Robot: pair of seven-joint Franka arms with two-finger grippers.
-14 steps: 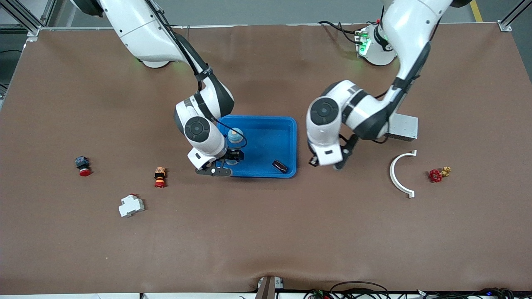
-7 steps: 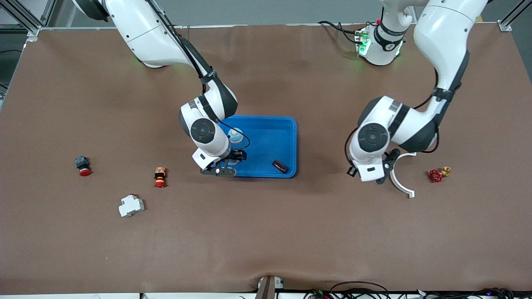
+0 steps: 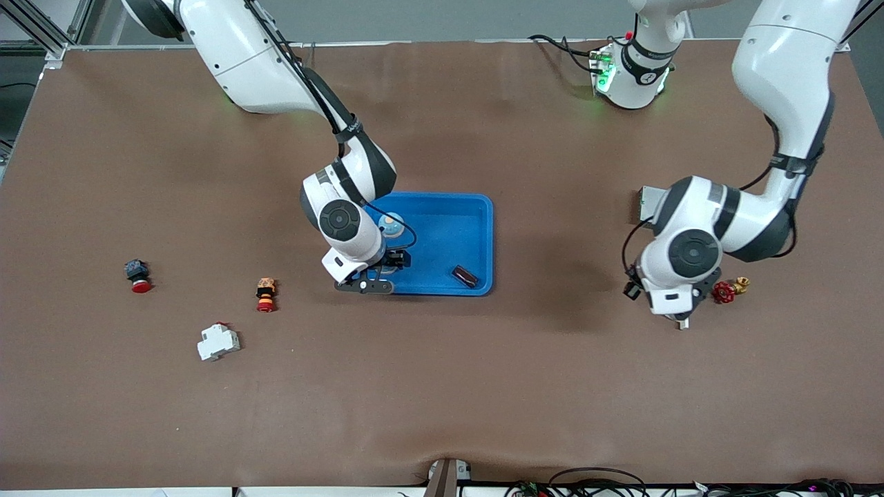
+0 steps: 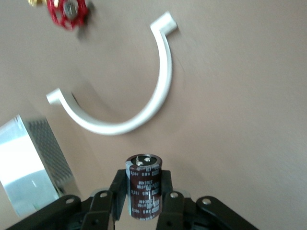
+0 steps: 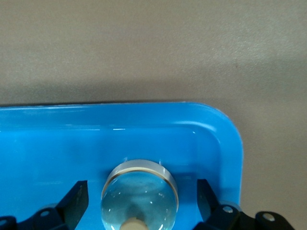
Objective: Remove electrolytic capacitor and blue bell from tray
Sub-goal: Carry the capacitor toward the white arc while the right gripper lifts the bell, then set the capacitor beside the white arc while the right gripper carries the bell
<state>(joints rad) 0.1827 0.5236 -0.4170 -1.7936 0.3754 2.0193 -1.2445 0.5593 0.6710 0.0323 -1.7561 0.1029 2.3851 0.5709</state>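
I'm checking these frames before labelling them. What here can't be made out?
- White curved bracket: front view, the left arm covers all but one end.
- Bell: right wrist view, its lower part is cut off by the picture's edge.
- Dark part in the blue tray: front view, too small to identify.
- Capacitor: left wrist view, print blurred.

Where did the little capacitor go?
The capacitor is up in the air, pinched in the left gripper. The left wrist view shows it just short of the white curved bracket, beside the red valve, toward the left arm's end of the table.
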